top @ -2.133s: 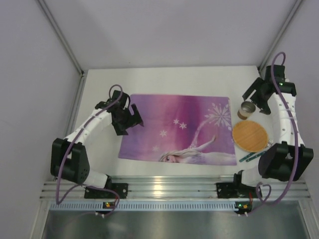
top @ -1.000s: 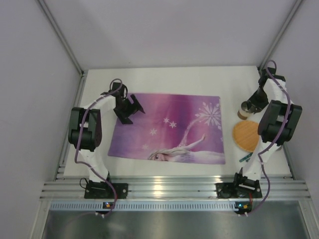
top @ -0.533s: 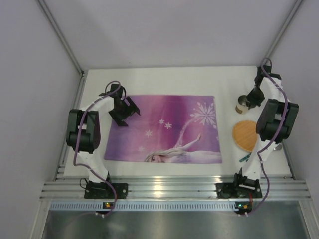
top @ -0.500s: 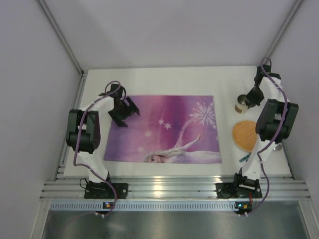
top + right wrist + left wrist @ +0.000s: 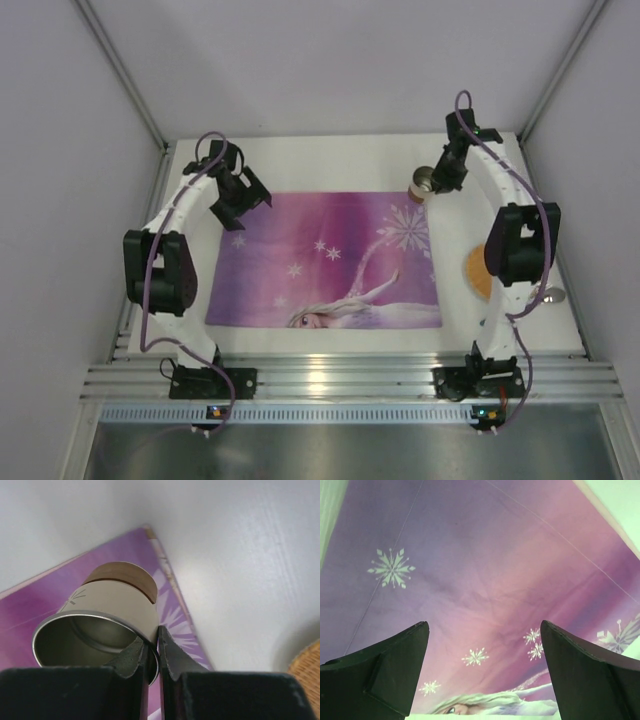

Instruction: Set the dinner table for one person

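Dinner table [image 5: 330, 160]: big white matte top, fills the booth floor btw the grey walls, arms bolted at its near edge. Purple printed placemat [image 5: 325, 260] lies flat on it, approx centred, a bit skewed.

Left gripper [image 5: 483, 625] hovers over the mat's far left corner. Fingers spread wide, nothing btw them; wrist cam shows only the snowflake print below.

Right gripper [image 5: 152, 641] is at the mat's far right corner, pinching the rim of a cup [image 5: 112, 612], w/ one finger inside and one outside, pressed on the wall. Cup is metal inside, beige outside w/ a brown base, upright w/ its mouth facing up. It sits over the mat's corner edge; can't tell if it touches the mat.

Woven round plate [image 5: 474, 272] lies on the table just right of the mat's right edge, partly hidden by the right arm. Small shiny item [image 5: 553, 296] lies further right of the mat, too small to ID.
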Available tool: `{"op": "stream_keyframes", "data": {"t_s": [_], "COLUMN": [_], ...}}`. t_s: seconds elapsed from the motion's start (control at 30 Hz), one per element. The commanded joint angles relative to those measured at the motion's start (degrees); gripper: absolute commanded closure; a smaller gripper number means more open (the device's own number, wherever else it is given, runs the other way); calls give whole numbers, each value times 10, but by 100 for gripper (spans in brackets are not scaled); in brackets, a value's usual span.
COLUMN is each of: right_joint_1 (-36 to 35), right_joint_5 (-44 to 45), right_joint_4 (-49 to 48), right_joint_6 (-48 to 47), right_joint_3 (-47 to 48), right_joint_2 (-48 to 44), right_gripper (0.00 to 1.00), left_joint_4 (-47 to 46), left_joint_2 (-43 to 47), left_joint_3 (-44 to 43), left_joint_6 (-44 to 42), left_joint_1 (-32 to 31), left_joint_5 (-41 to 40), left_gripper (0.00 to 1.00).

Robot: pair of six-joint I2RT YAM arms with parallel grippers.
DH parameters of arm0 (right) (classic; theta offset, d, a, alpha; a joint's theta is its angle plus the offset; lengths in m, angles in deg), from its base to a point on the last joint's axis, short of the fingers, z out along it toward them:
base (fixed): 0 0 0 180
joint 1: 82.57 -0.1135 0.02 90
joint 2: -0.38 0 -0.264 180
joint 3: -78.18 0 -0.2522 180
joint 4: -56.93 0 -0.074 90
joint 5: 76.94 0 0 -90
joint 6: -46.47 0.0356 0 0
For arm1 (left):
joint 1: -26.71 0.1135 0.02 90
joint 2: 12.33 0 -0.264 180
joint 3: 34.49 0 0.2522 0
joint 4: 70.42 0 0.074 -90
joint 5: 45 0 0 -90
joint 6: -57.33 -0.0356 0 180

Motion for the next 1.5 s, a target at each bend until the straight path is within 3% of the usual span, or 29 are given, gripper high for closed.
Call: {"op": "stream_keyframes", "data": {"t_s": [0.0, 0.27, 0.37, 0.43, 0.5, 0.63, 0.8, 1.13, 1.47], "right_joint_1": [-27, -69, -82, -94, -104, -107, -86, -8, 5], "right_joint_5": [-29, -26, -19, -14, -5, 13, 38, 111, 198], "right_joint_4": [-10, -6, -1, 3, 6, 12, 19, 42, 74], "right_joint_6": [19, 22, 23, 22, 20, 13, -24, -66, -54], "right_joint_3": [50, 83, 80, 79, 80, 79, 64, -132, -232], "right_joint_2": [28, 99, 106, 107, 104, 67, -2, -179, -171], "right_gripper": [100, 100, 96, 77, 51, 34, 29, 16, 16], "left_joint_4": [52, 57, 65, 71, 74, 81, 68, 36, 28], "left_joint_2": [53, 134, 162, 177, 191, 204, 217, 239, 277], "left_joint_3": [-9, 78, 94, 104, 110, 116, 140, 178, 207], "left_joint_6": [-12, -23, -28, -33, -37, -40, -39, -31, -38], "left_joint_1": [2, 2, 2, 2, 2, 2, 2, -2, -2], "left_joint_5": [-4, -11, -15, -21, -25, -25, -11, 16, 36], "left_gripper": [2, 2, 1, 1, 2, 1, 1, 2, 2]}}
